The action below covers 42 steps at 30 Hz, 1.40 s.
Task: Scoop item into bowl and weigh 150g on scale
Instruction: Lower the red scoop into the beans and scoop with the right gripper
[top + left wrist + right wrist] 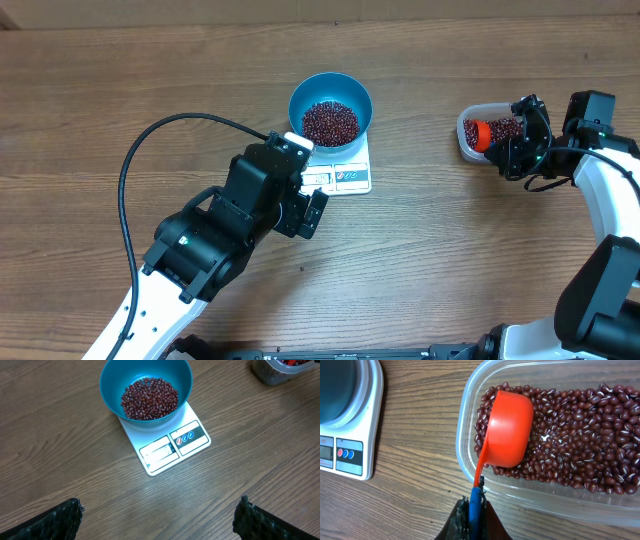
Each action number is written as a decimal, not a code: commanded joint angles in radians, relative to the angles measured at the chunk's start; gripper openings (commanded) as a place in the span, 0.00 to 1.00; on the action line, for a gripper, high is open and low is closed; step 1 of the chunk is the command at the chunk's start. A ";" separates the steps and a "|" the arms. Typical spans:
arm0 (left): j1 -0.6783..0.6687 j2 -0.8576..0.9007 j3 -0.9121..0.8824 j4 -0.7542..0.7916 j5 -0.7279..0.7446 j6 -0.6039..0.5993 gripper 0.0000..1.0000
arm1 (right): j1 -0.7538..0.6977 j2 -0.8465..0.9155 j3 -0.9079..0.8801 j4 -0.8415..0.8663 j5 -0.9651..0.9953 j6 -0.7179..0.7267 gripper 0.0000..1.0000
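While left tool [157, 524] hovers (wide), right tool [474, 516] grips scoop [510, 430].

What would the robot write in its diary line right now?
left gripper: open, empty | right gripper: shut on scoop in tub | beans in bowl on scale

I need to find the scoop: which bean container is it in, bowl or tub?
The clear tub: the orange scoop sits in its beans, handle in the right gripper. The blue bowl on the scale holds beans only.
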 commanded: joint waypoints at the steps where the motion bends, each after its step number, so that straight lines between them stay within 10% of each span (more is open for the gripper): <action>1: 0.005 0.003 0.007 0.002 -0.009 0.015 1.00 | 0.003 0.008 0.000 -0.001 -0.057 0.004 0.04; 42: 0.005 0.003 0.007 0.002 -0.009 0.015 0.99 | -0.240 0.008 0.000 -0.011 -0.488 0.056 0.04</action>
